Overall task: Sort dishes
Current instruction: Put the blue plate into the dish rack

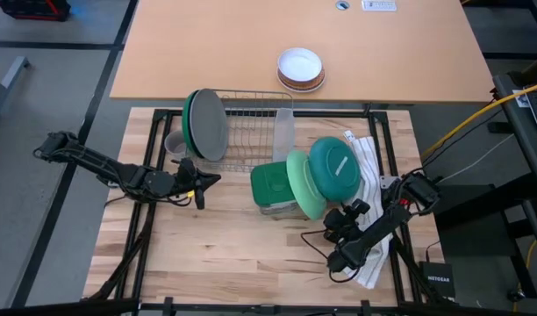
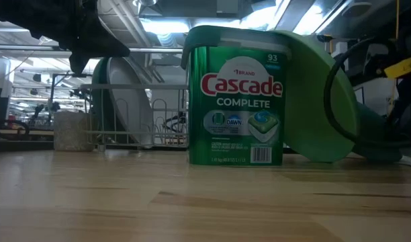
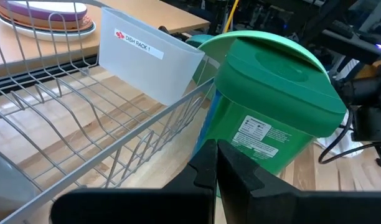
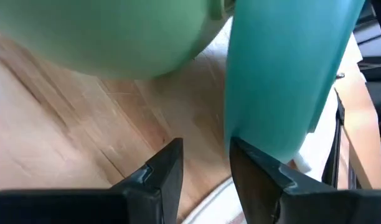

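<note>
Two claws: left claw point(image 1: 201, 184) together beside rack point(image 1: 251, 132), right claw point(image 4: 206, 163) apart at teal plate point(image 4: 290, 68) edge.

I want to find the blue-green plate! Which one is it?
Look for the big green Cascade tub by the wire rack. Two plates lean against it. The teal plate is the outer one, over the towel, darker and bluer than the light green plate beside it.
</note>
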Robot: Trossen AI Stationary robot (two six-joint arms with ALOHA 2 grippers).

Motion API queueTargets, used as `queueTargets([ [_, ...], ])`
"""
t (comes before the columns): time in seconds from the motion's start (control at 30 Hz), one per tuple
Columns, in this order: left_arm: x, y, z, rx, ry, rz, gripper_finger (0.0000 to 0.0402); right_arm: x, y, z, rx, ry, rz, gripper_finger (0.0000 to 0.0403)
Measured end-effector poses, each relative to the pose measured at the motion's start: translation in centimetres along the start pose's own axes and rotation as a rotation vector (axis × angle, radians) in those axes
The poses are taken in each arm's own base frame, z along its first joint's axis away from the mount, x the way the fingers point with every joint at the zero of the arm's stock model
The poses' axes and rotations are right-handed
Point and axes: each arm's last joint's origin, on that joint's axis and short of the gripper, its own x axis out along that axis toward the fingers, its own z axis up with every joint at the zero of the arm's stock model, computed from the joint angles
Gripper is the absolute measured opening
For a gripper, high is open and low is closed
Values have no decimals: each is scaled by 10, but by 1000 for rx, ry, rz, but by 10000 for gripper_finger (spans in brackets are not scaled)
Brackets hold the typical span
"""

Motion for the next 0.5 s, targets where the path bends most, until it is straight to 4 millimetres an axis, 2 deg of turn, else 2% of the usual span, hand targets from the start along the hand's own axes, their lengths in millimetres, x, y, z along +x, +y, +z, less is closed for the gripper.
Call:
queueTargets([
  [0.5,0,0,0,7,0,1,1,10,-1,-7,119,-15,-175,133],
])
